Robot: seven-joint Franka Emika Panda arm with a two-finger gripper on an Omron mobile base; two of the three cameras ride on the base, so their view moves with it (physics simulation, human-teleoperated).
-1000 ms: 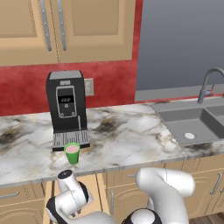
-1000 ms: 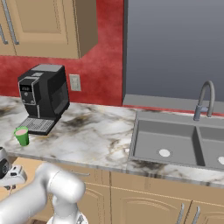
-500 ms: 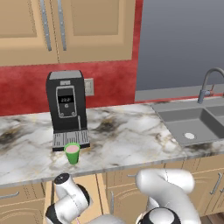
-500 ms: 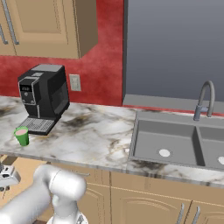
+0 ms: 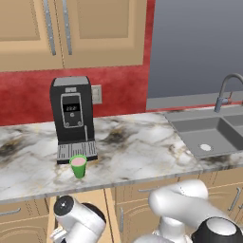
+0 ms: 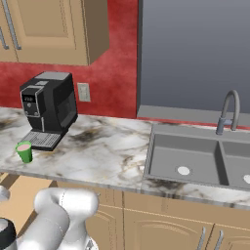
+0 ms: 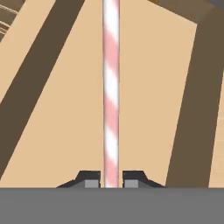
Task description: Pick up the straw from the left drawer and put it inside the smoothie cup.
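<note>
Both base views look forward and down over the counter [image 5: 142, 147] from either side; the hand view looks close into the left drawer [image 7: 57, 109].

smoothie cup [image 5: 79, 165]: stood on the counter [image 5: 142, 147] near its front edge, just before the coffee machine [image 5: 72, 116].
sink [image 5: 209, 135]: lay in the counter, well right of the cup.
straw [image 7: 110, 87]: ran between the gripper [image 7: 111, 179] fingertips, over the left drawer [image 7: 144, 65] bottom.
left drawer: lay below the counter edge.
</note>
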